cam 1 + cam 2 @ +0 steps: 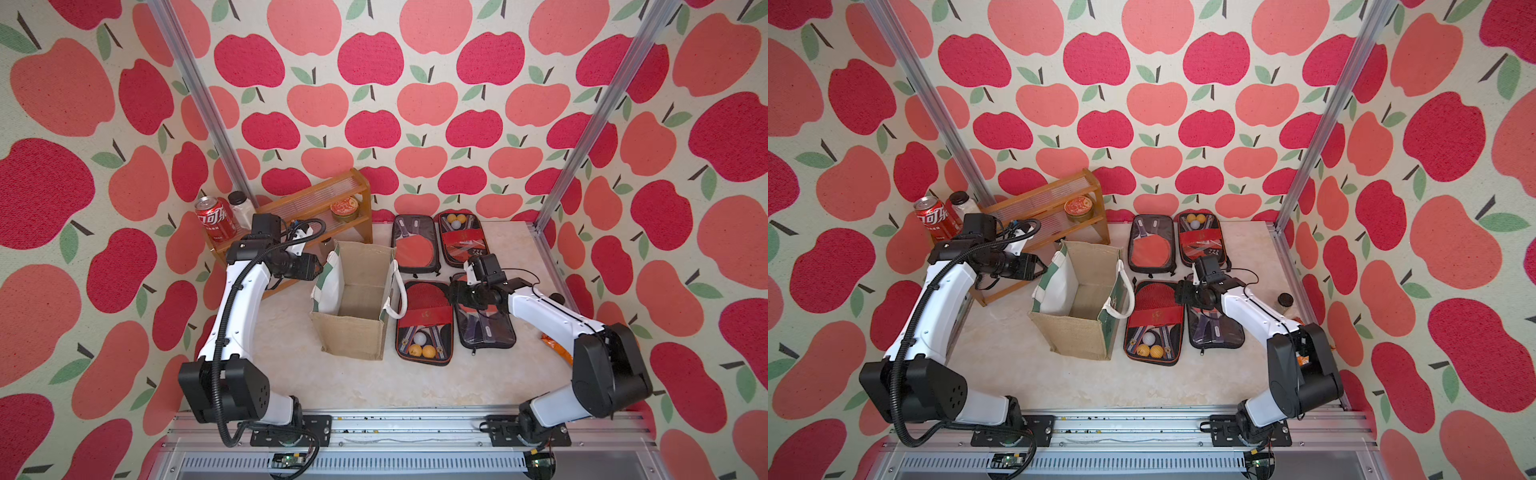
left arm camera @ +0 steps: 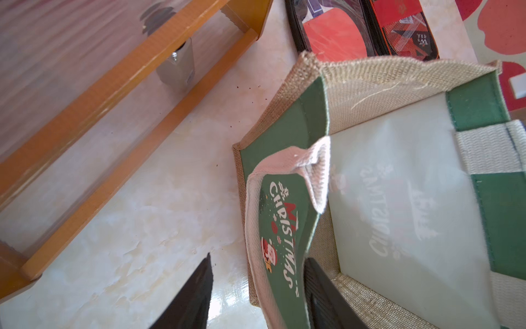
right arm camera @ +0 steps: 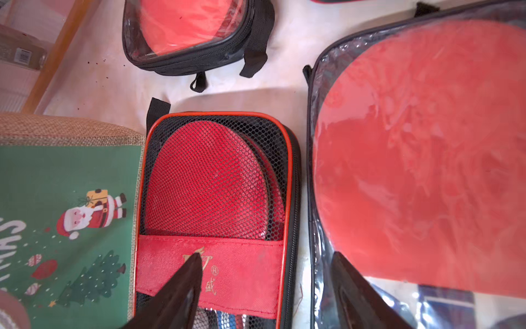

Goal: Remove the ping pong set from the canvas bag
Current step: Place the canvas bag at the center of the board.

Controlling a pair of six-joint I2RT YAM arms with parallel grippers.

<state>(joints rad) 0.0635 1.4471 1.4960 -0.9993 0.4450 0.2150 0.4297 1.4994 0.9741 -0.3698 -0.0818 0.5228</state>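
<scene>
While canvas bag (image 1: pixel 353 328) stands empty (sets beside it): L gripper (image 2: pixel 257 296) fingers straddling bag wall, apart; R gripper (image 3: pixel 267 287) open over mesh set (image 3: pixel 216 182).

Links: white shells on both arms, left arm (image 1: pixel 237 316), right arm (image 1: pixel 552 320).
Joints: black housings; left elbow block has small round holes.
Cable: black ribbed hose (image 1: pixel 218 345) along left arm; thin black wire on right.
Bases: black plates on a silver rail (image 1: pixel 407 428).
Fingers: black, wedge-shaped (image 3: pixel 176 293).
</scene>
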